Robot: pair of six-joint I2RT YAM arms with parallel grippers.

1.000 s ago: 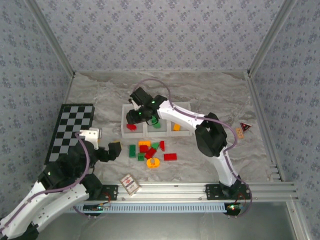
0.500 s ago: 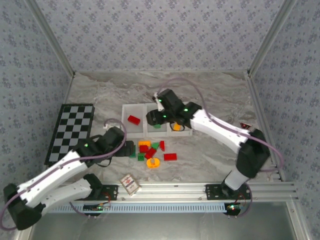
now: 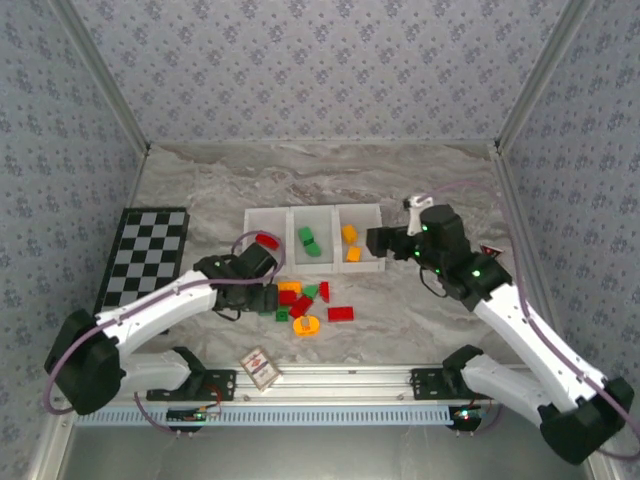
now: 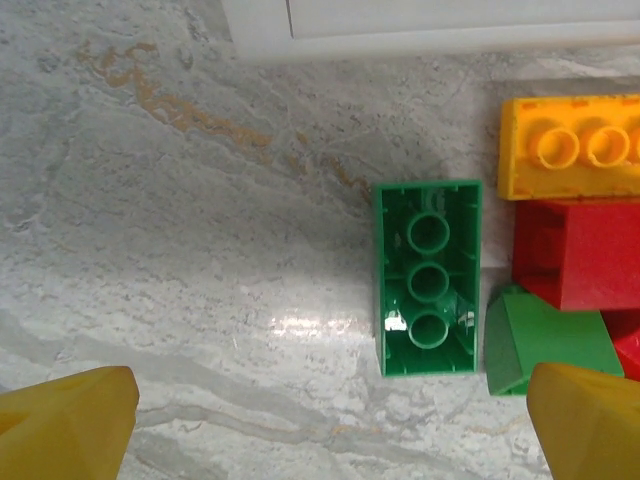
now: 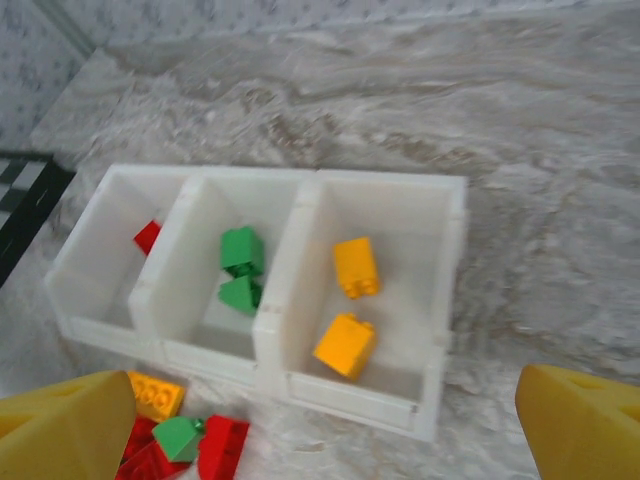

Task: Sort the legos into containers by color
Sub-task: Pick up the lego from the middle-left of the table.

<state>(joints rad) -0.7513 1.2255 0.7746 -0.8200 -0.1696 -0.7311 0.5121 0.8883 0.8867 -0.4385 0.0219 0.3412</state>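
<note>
Glossy hard plastic legos (image 4: 428,278); smooth white plastic bins (image 5: 350,398); polished marble-look table (image 4: 200,250) with a glare spot; matt yellow fingertips (image 4: 70,415); bare metal rail (image 3: 330,378).

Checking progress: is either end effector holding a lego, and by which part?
Nothing is held. The left end effector and right end effector are both open.
</note>
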